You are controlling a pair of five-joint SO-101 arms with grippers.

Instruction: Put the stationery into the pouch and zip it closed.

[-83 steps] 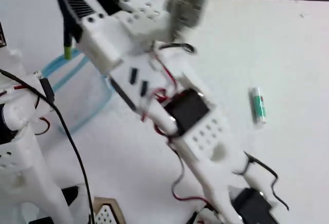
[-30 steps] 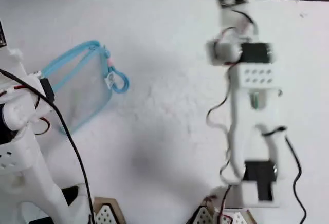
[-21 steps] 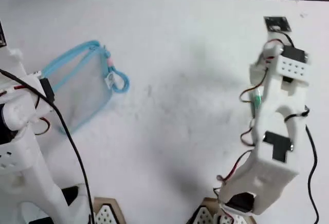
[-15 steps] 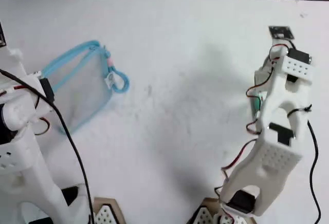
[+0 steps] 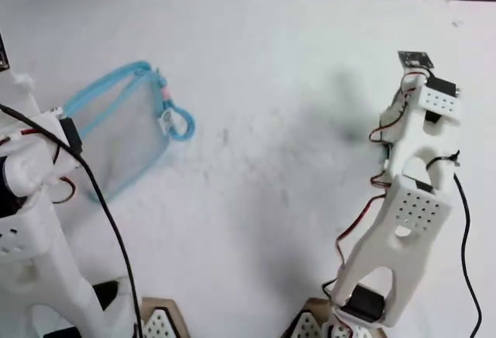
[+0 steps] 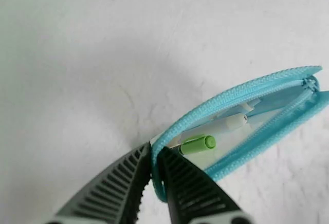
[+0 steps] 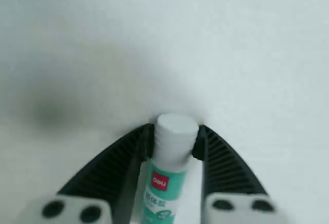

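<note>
A clear pouch [image 5: 116, 132] with a blue zipper lies at the table's left, its mouth open. In the left wrist view my left gripper [image 6: 154, 154] is shut on the pouch's [image 6: 241, 126] zipper rim at one end. Inside lie a green-capped pen [image 6: 198, 144] and a white pen [image 6: 231, 123]. At the table's right, my right gripper [image 7: 174, 131] is down on the table with a green and white glue stick [image 7: 172, 157] between its fingers, which touch the white cap on both sides. The right arm [image 5: 415, 191] covers most of the glue stick from above.
The pouch's blue pull loop [image 5: 180, 125] lies on the table toward the middle. The left arm's white base and black cable [image 5: 31, 198] stand at the near left. Bare white tabletop [image 5: 271, 121] stretches between the two arms.
The right arm swung away from the pouch to the table's right and came down over the glue stick. The left arm and pouch stayed put.
</note>
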